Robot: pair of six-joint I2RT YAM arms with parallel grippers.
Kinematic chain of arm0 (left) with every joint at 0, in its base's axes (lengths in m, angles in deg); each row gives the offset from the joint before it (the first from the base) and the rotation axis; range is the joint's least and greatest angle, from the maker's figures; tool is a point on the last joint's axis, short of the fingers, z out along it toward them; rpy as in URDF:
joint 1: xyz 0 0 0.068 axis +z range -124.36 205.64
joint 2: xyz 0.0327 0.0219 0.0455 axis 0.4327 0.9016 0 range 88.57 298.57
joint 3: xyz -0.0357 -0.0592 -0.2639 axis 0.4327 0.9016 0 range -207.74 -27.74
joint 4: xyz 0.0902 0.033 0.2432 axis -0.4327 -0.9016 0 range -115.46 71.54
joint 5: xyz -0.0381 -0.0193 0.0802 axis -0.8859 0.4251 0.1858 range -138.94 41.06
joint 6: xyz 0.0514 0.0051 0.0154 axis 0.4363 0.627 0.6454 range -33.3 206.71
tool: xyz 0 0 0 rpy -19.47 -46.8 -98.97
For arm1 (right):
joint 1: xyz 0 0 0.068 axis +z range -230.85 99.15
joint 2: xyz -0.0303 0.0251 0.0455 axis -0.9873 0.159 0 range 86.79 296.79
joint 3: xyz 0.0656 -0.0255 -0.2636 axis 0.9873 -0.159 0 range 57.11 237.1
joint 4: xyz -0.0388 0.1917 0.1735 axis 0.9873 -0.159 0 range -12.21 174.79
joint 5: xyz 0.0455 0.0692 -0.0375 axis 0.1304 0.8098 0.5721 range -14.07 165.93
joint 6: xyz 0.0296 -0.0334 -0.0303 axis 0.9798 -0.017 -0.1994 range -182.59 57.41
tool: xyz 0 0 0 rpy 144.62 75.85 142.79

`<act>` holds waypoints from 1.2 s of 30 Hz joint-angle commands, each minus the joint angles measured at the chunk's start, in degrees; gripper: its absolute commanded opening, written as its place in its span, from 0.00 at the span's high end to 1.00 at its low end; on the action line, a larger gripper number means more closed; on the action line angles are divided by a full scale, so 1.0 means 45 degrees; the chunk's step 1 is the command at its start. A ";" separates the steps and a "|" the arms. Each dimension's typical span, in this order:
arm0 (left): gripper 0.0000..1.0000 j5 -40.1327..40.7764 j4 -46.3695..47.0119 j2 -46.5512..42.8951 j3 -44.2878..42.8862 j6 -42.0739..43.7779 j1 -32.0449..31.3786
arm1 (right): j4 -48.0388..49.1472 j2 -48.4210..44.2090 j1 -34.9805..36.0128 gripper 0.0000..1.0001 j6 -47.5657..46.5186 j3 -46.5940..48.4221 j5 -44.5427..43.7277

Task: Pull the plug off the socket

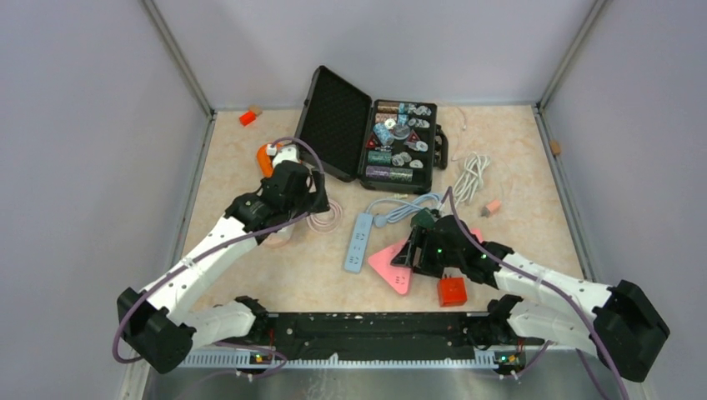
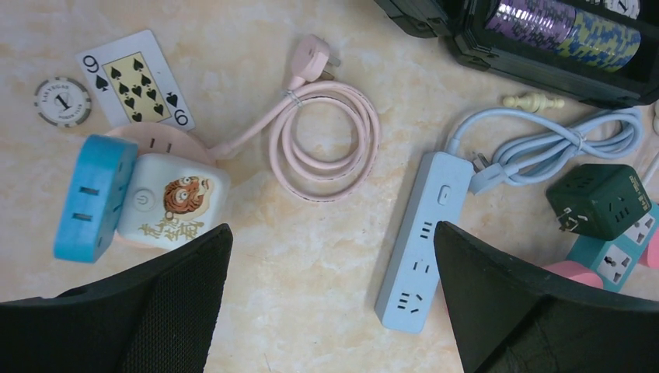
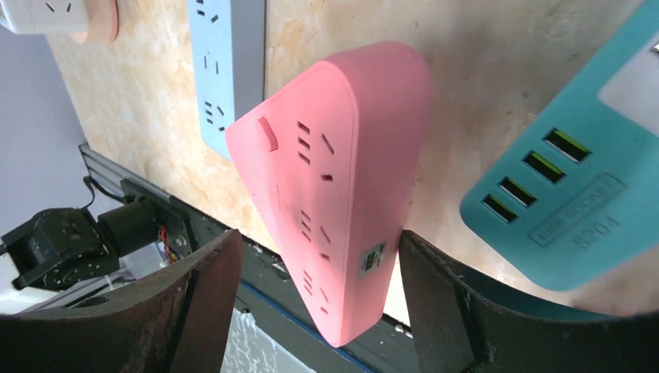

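You had a beige marbled table point(image 1: 534, 167), crowded. Far centre: open black case point(image 1: 333, 125) lying flat. Just near of it, blue power strip point(image 1: 359, 242) with its pale cable bundled beside it, and a cream chess piece point(image 2: 532, 100) by the case edge. Pink triangular strip point(image 1: 392, 267) was raised between your right gripper's fingers, just right of the blue one, red cube adapter point(image 1: 453, 291) near it. Teal socket block point(image 3: 567, 194) sat beside the pink strip, green cube adapter point(image 2: 602, 198) next to it. Left side: coiled pink cable point(image 2: 326, 144), adapter cluster point(image 2: 140, 198), nine of spades point(image 2: 136, 78), poker chip point(image 2: 62, 101). White cable point(image 1: 473, 175) lay right of the case, and an orange block point(image 1: 248, 117) was in the far-left corner.
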 commanded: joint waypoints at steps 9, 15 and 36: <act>0.01 0.1090 -0.1662 -0.3032 -0.0324 -0.0964 0.0337 | -0.2308 -0.2267 -0.0067 0.27 -0.1057 0.1431 -0.1452; 0.01 0.1434 -0.1840 -0.4520 0.0442 -0.1066 0.0354 | -0.1487 -0.2185 0.0016 0.27 -0.1551 0.1865 -0.1040; 0.02 -0.4246 -0.0350 -0.1124 0.0376 0.0084 0.9156 | 0.1858 0.6300 0.1814 0.40 -0.1908 0.7682 -0.1552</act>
